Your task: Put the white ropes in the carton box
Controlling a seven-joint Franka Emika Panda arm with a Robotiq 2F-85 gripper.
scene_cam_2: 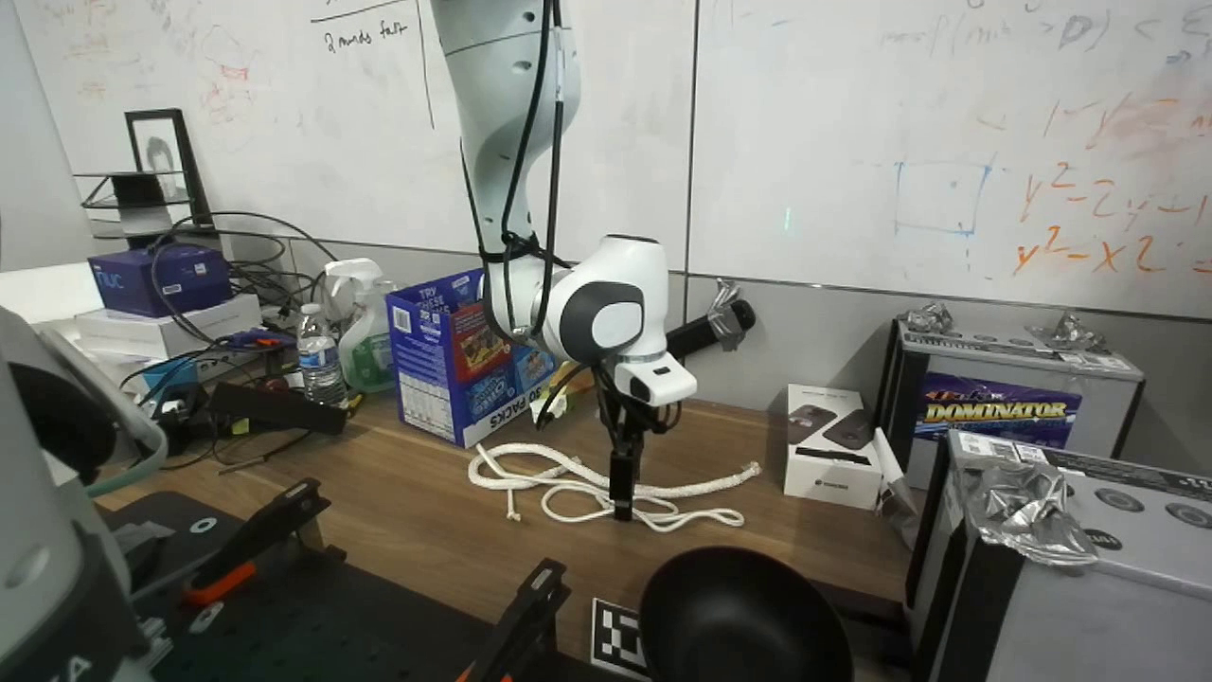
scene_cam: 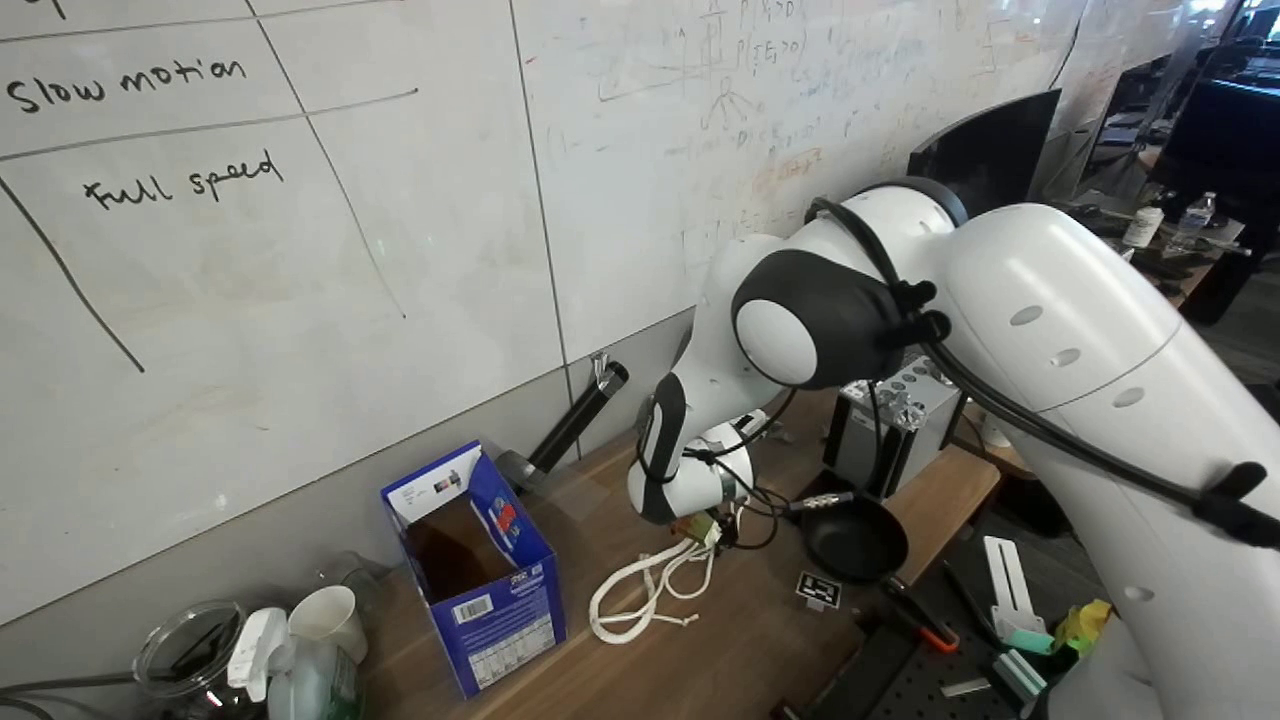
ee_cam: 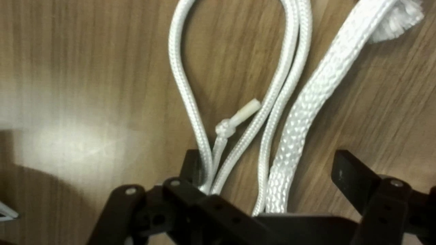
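The white ropes (scene_cam: 640,630) lie in loose loops on the wooden table in both exterior views (scene_cam_2: 705,490). In the wrist view, thin cords and a thicker braided rope (ee_cam: 296,126) run down between my fingers. My gripper (ee_cam: 267,166) is open and points down, with one finger on each side of the ropes. The left finger is close against a thin cord. In an exterior view, the fingertips (scene_cam_2: 622,497) are down at table level among the loops. The carton box (scene_cam: 510,610), blue with its top open and brown inside, stands beside the ropes, also in an exterior view (scene_cam_2: 426,379).
A black pan (scene_cam_2: 743,616) sits near the ropes. A black cylinder (scene_cam: 580,420) leans against the wall behind the box. A spray bottle (scene_cam_2: 367,346) and a white cup (scene_cam: 330,622) stand beside the box. A white box (scene_cam_2: 833,455) and grey battery boxes (scene_cam_2: 1060,559) stand across the table.
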